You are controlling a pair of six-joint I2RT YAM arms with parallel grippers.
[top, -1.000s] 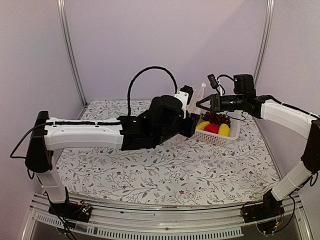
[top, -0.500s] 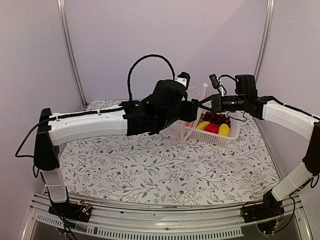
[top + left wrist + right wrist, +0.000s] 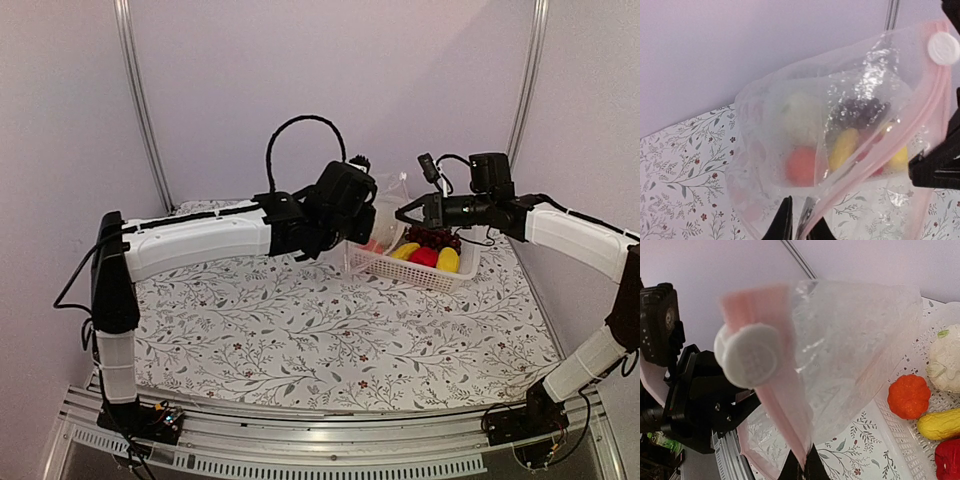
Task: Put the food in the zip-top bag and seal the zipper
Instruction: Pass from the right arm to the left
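Observation:
The clear zip-top bag hangs in the air between my two grippers, above the left end of the white basket. My left gripper is closing on the bag's edge. My right gripper is shut on the pink zipper strip just below its white slider. The food lies in the basket: cauliflower, orange fruit, a yellow piece, a red piece and grapes. In the left wrist view it shows through the bag.
The basket stands at the back right of the flowered tablecloth, near the rear wall. Metal frame posts rise at the back corners. The left arm stretches across the back of the table.
My left arm has moved left, away from the right gripper. The bag still hangs from the right gripper, which has hardly moved.

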